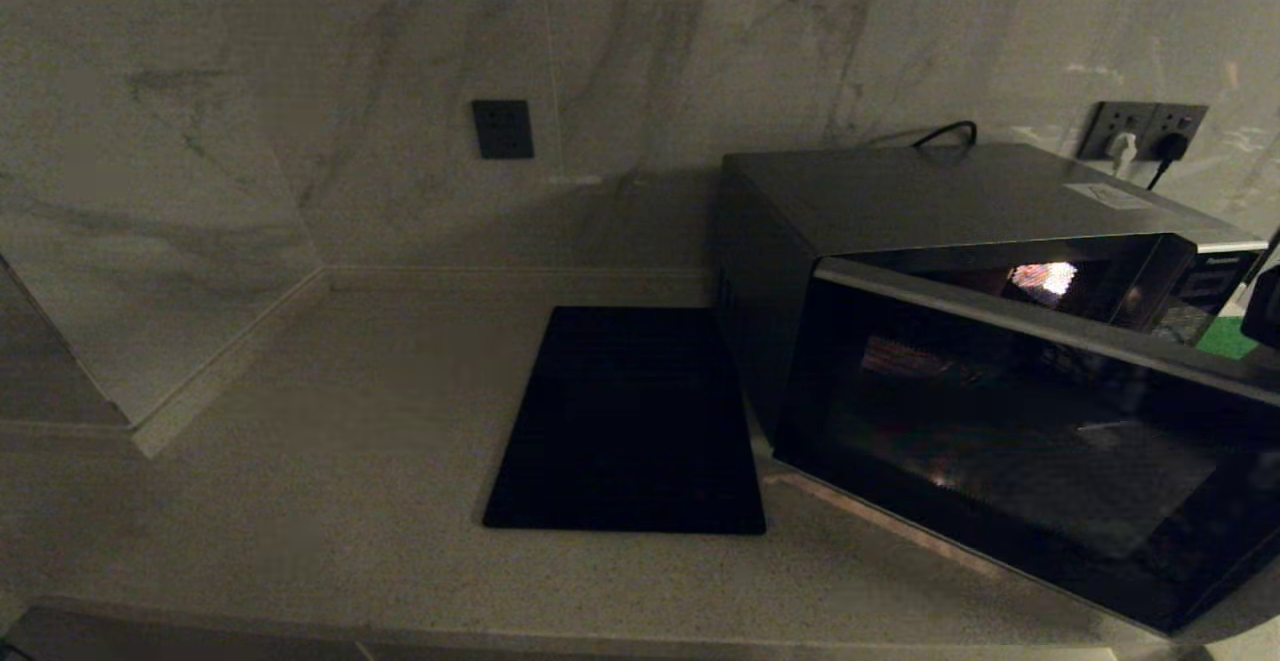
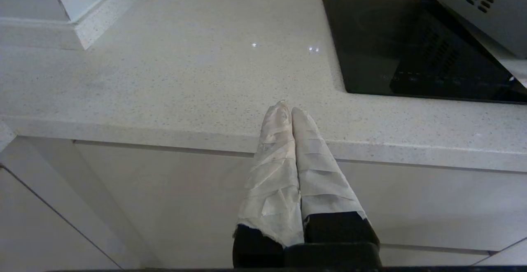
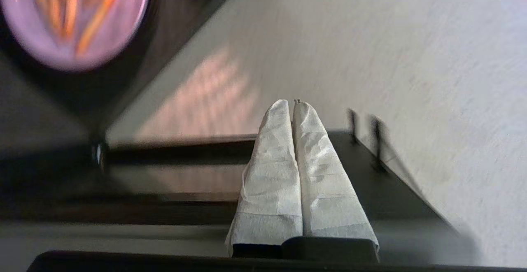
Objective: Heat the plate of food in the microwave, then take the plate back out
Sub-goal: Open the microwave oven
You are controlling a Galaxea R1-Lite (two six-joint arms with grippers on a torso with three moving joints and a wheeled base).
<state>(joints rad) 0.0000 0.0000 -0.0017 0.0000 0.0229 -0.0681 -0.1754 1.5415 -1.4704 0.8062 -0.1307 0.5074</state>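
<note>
The silver-grey microwave [image 1: 950, 191] stands on the counter's right side, and its dark glass door [image 1: 1000, 461] hangs partly swung out from the body. The lilac-pink plate of food [image 3: 74, 21], with orange fries on it, lies in a dark recess and looks blurred. My right gripper [image 3: 293, 102] is shut and empty, over a dark door edge with two latch hooks [image 3: 364, 134]. In the head view only a dark bit of the right arm [image 1: 1265, 306] shows, by the door's free end. My left gripper [image 2: 288, 107] is shut and empty, parked at the counter's front edge.
A flat black glass cooktop [image 1: 625, 421] lies on the speckled counter [image 1: 350, 461] just left of the microwave. A green tray [image 1: 1225, 338] peeks out at the far right. Wall sockets with a plugged cable [image 1: 1145, 131] sit behind the microwave.
</note>
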